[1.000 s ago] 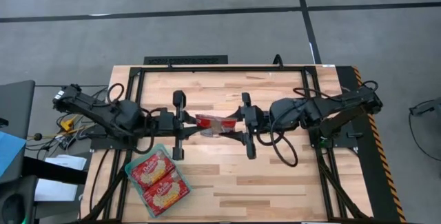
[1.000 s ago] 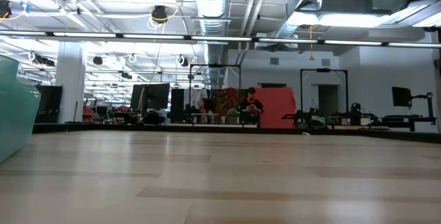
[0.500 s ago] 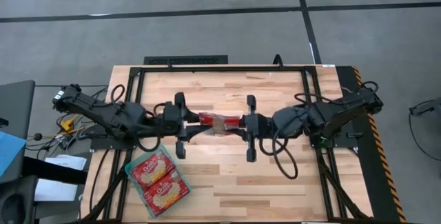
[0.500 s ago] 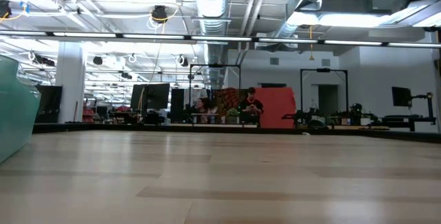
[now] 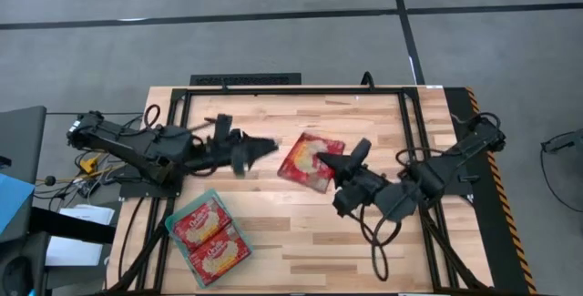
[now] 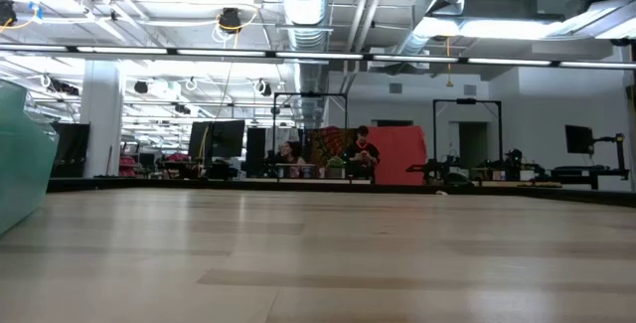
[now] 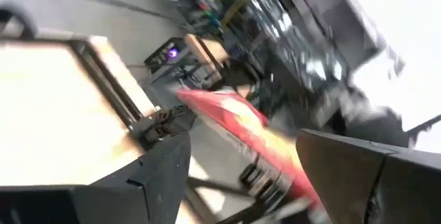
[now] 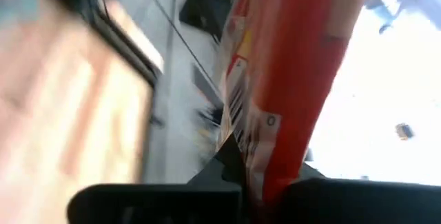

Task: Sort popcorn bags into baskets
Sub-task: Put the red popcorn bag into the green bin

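Nearest us, the basket (image 5: 206, 239) already holds 2 popcorn bags (image 5: 208, 235). Farther back, our right gripper (image 5: 330, 162) pinches 1 squarish bag (image 5: 311, 159) by its edge above mid-table — it could slip free. Our left gripper (image 5: 261, 146) stands spread, empty, beside it.

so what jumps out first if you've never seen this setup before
The red popcorn bag near the table's middle, pinched by the right end effector. Next, the teal basket at the near-left corner, holding two packets abreast. The left end effector hangs open just left of the held bag.
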